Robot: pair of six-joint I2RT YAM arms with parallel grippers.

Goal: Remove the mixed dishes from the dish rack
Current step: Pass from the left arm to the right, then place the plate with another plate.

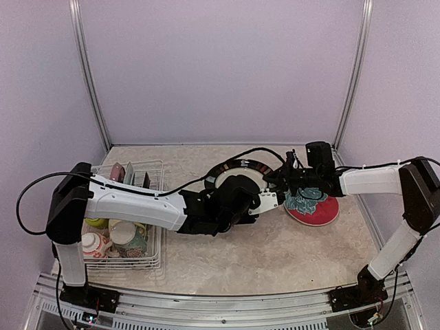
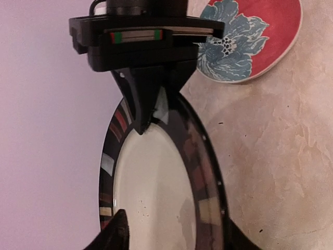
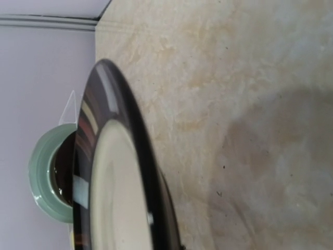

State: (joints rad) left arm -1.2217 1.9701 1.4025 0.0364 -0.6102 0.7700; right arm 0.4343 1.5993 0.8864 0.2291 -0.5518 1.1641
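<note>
Black-rimmed cream plate (image 2: 156, 192) in right pincer (image 2: 148, 122): glazed ceramic look, v. glossy, smooth, light streaks on dark rim. Pincer itself: black plastic, matt. Dark red floral plate (image 2: 250, 36) below that pincer: glazed, soft sheen. Worktop (image 2: 281, 156) below pincer: beige stone-look, mottled, matt. Pale teal plate (image 3: 39, 177), beyond cream plate from right pincer: glossy glaze. Dish rack (image 1: 161, 240), well apart from right pincer: white coated wire, smooth.

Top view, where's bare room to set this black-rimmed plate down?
Widest bare patch: near tabletop, between the dish rack, the left forearm and the right arm's base. A narrower strip lies behind the black-rimmed plate along the back wall. Crowded: mid-table, where left gripper and right gripper meet at that plate, beside the dark red floral plate.
</note>
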